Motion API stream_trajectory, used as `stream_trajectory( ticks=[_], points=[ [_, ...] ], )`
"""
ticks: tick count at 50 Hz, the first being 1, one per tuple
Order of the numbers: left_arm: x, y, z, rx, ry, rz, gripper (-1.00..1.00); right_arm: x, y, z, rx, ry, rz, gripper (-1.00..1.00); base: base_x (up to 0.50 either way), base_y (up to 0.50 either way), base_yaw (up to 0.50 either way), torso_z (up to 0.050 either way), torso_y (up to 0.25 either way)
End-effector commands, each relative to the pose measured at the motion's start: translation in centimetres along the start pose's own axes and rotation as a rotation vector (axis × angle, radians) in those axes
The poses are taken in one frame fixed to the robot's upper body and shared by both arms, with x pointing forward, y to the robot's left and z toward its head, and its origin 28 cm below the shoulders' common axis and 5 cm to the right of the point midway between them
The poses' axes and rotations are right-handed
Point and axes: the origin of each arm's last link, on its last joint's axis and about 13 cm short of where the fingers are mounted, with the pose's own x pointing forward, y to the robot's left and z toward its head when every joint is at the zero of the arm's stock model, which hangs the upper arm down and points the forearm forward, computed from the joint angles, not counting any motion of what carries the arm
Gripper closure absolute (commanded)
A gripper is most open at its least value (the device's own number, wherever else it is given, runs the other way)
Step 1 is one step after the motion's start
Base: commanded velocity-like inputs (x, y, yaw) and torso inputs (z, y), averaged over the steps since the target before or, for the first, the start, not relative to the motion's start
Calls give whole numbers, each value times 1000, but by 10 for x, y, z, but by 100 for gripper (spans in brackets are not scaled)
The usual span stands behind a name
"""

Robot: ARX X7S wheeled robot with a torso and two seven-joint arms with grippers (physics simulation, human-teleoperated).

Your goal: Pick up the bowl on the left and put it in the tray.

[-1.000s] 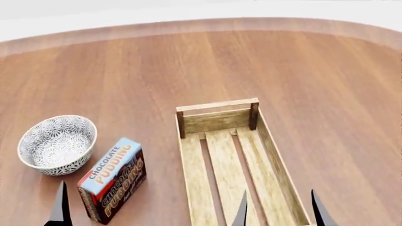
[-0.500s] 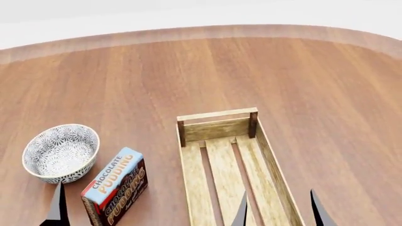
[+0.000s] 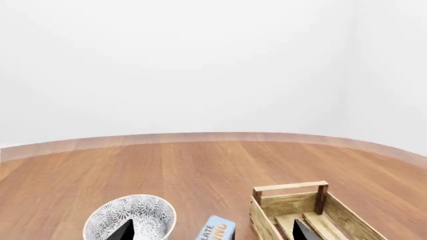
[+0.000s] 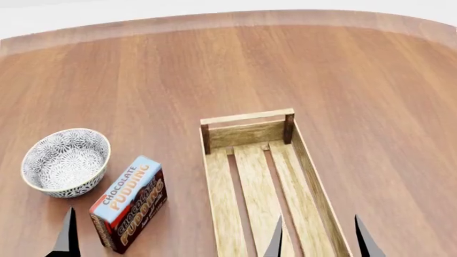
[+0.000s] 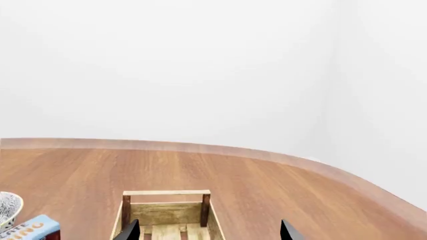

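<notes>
The bowl [image 4: 66, 162], white with a grey-black floral pattern, sits upright on the table at the left; the left wrist view shows it too [image 3: 133, 222]. The tray [image 4: 264, 182], a long slatted wooden crate, lies right of centre and also shows from both wrists [image 3: 307, 210] [image 5: 167, 212]. My left gripper [image 3: 213, 231] is open and holds nothing; one of its fingertips [image 4: 68, 238] shows just below the bowl, apart from it. My right gripper [image 4: 319, 242] [image 5: 208, 232] is open and holds nothing, near the tray's near right side.
A chocolate pudding box [image 4: 128, 203] [image 3: 213, 231] stands between bowl and tray, close to the bowl's right. The round wooden table [image 4: 228, 64] curves away at the back, with a white wall beyond.
The head view rose and then dipped again, so everything shifted down and back up in the picture. Bowl, box and tray kept their places on the table. Both grippers stay open.
</notes>
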Motion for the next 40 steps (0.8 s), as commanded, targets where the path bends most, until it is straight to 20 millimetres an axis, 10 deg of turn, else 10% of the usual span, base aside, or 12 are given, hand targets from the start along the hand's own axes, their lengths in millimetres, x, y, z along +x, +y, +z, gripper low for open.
stream_trajectory(
  ticks=[1, 40],
  points=[
    [3, 2, 0, -43, -18, -2, -100, 2, 2, 5, 12, -14, -2, -100, 0, 0, 0, 39, -205],
    [2, 3, 2, -34, -24, 5, -100, 2, 2, 6, 11, -16, 2, -100, 0, 0, 0, 38, -206]
  ],
)
